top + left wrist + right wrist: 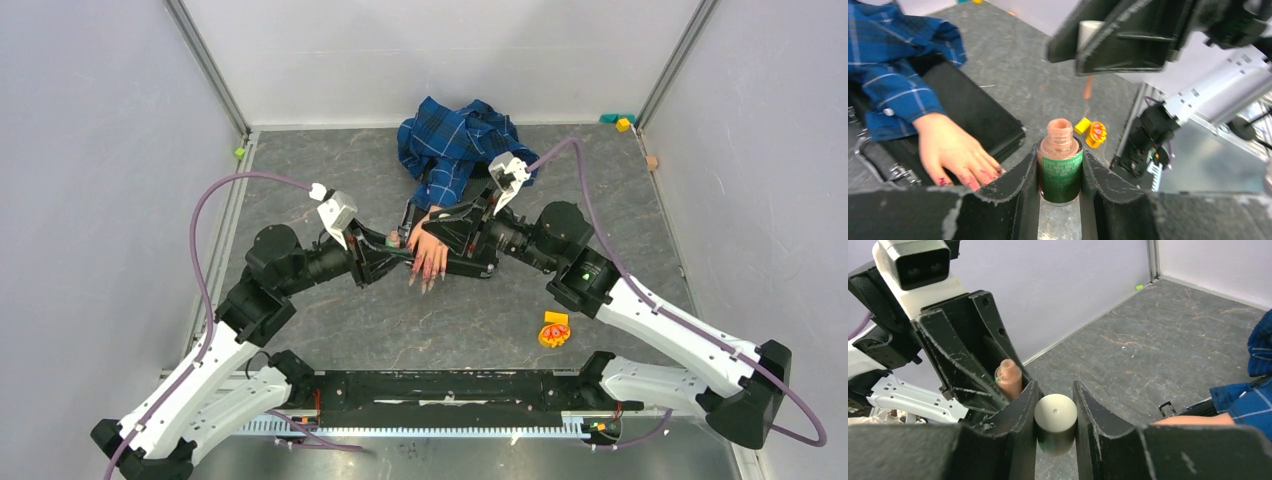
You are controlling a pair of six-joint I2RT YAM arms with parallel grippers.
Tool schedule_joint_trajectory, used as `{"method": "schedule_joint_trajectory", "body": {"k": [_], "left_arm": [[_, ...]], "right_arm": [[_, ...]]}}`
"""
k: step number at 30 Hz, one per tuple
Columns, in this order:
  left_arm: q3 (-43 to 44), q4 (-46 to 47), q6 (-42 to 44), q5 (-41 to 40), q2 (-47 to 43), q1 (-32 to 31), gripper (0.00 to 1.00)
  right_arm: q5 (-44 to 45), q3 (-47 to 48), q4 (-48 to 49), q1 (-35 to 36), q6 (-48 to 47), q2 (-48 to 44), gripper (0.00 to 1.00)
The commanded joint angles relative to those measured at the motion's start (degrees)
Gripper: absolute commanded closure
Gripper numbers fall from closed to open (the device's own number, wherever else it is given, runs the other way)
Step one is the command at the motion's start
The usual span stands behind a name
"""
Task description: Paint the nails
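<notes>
A pale mannequin hand (428, 250) in a blue plaid sleeve (455, 145) lies on a black pad, its long pink-red nails (427, 280) pointing toward the arms. The hand also shows in the left wrist view (950, 150), with red smears on the fingers. My left gripper (1060, 170) is shut on an open nail polish bottle (1061, 167) with peach polish and a green label. My right gripper (1055, 412) is shut on the cream brush cap (1055, 415); its peach brush (1088, 87) hangs above the bottle. Both grippers meet over the hand (440, 245).
A yellow and orange toy (553, 330) lies on the grey mat toward the right front. Small coloured blocks (622, 122) sit at the back right corner, a green bit (240, 152) at the back left. Grey walls enclose the table.
</notes>
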Motion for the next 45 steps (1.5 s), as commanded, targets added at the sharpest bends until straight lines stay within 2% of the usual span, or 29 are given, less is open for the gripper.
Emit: {"method": "schedule_joint_trajectory", "body": {"k": [1, 9, 45], "left_arm": [[1.9, -0.8, 6.7, 12.5, 1.7, 0.1, 0.98], [2.1, -2.2, 7.7, 19.7, 4.2, 0.1, 0.98], [1.8, -0.2, 6.3, 19.9, 3.1, 0.1, 0.98]], "right_arm": [[-1.6, -2.3, 12.7, 0.1, 4.3, -1.9, 1.0], [-4.5, 0.1, 16.2, 2.9, 5.1, 1.2, 1.0], [-6.9, 2.6, 15.4, 5.2, 4.3, 6.8, 1.0]]}}
